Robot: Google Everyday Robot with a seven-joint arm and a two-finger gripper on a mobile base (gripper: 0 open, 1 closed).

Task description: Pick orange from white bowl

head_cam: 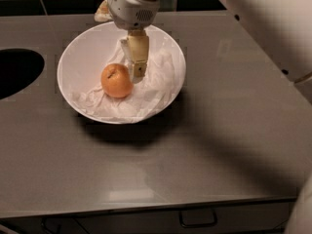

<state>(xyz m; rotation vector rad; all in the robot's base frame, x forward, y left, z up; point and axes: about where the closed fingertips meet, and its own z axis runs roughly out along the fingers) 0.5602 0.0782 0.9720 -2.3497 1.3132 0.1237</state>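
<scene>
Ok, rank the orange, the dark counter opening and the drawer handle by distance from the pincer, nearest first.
The pincer hangs above the white bowl.
1. The orange, below it in the bowl.
2. The dark opening, far left of the counter.
3. The drawer handle, under the counter's front edge.
</scene>
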